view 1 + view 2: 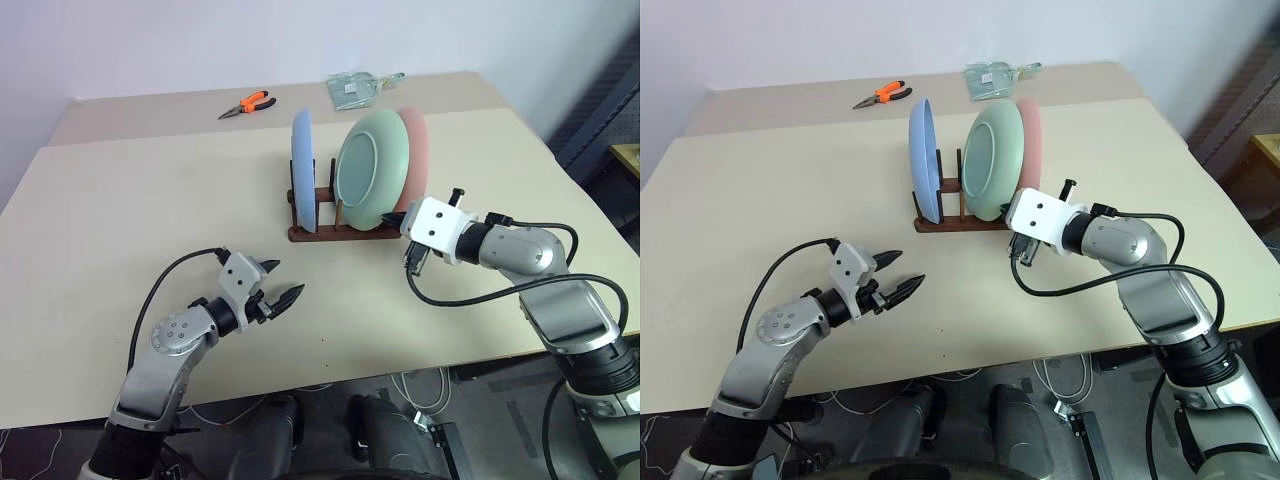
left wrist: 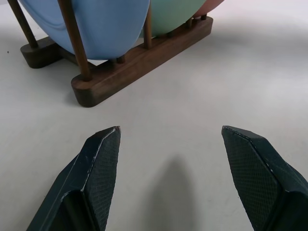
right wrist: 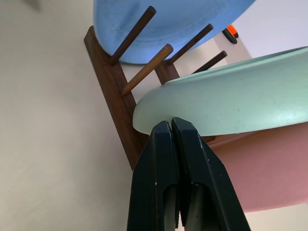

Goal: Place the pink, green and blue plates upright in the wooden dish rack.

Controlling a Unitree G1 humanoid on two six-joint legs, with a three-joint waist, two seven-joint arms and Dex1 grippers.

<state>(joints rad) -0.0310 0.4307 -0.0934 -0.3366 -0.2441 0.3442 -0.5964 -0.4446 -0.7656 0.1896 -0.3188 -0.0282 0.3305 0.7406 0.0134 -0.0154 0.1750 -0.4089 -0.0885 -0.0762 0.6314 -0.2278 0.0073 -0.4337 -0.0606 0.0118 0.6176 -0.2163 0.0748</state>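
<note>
The right tool [image 3: 171, 126], clenched empty, points at the pale green plate [image 1: 372, 168], just ahead, upright in the dark wooden rack [image 1: 318, 232] between pink plate [image 1: 416, 150] and blue plate [image 1: 304, 170]. The left tool [image 1: 278, 287] hangs released.

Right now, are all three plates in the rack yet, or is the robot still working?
All three are in the wooden dish rack: the blue plate stands upright, while the green plate leans back against the pink plate. The right tool is shut with nothing in it, its tip at the green plate's rim. The left tool is open and holds nothing. What may be left is straightening the green plate.
</note>
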